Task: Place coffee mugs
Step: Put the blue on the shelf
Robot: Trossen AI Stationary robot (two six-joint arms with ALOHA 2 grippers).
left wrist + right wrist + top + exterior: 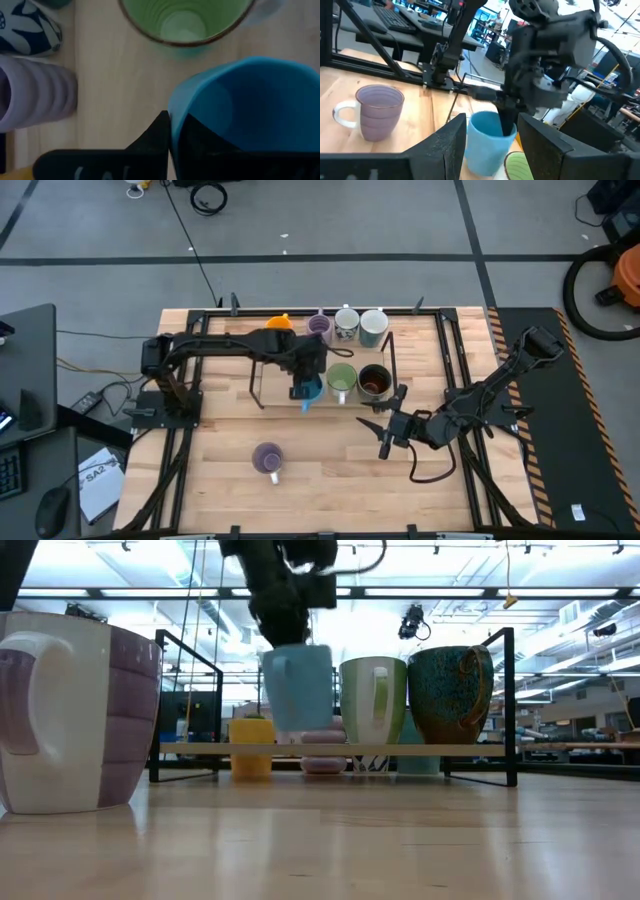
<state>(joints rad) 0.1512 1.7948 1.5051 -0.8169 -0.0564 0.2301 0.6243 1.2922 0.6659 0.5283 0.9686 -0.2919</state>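
blue mug (297,686) hangs clear of the rack's (262,398) base in the low view, pinched by its rim in the left gripper (169,131), just beside the green mug (341,378); the wrist view shows both empty. lavender mug (268,459) stands alone on the table (330,480). right gripper (378,427) waits nearby, jaws spread. orange mug (281,323) is half hidden by the left arm.
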